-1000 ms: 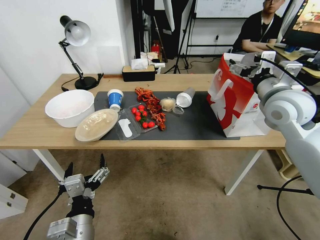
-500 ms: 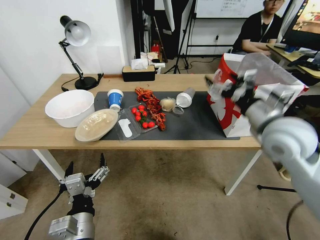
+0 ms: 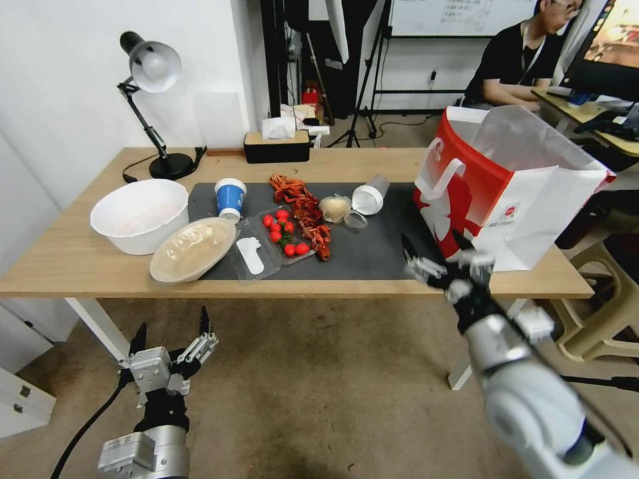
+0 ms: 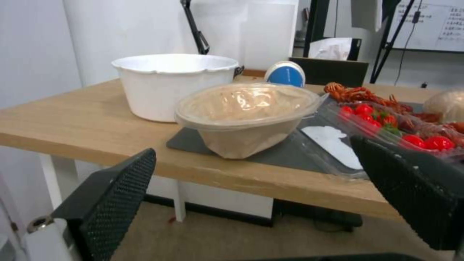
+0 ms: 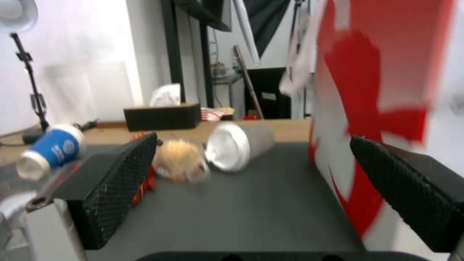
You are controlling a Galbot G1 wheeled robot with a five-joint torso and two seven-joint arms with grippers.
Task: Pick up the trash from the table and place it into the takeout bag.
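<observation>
takeout bag (image 3: pixel 496 193) upright; right claw (image 3: pixel 436 259) spread wide, just beside it.

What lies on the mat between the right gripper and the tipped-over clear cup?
Head view: bare dark mat separates the open right gripper from the clear cup.

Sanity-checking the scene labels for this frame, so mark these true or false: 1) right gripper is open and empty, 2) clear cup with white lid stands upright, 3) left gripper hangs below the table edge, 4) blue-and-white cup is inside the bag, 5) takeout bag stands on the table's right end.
1) True: the right gripper is open, holding nothing, at the table's front edge.
2) False: the clear cup lies on its side on the mat.
3) True: the left gripper is open, low over the floor.
4) False: the blue-and-white cup stands on the mat.
5) True: the takeout bag stands there.
</observation>
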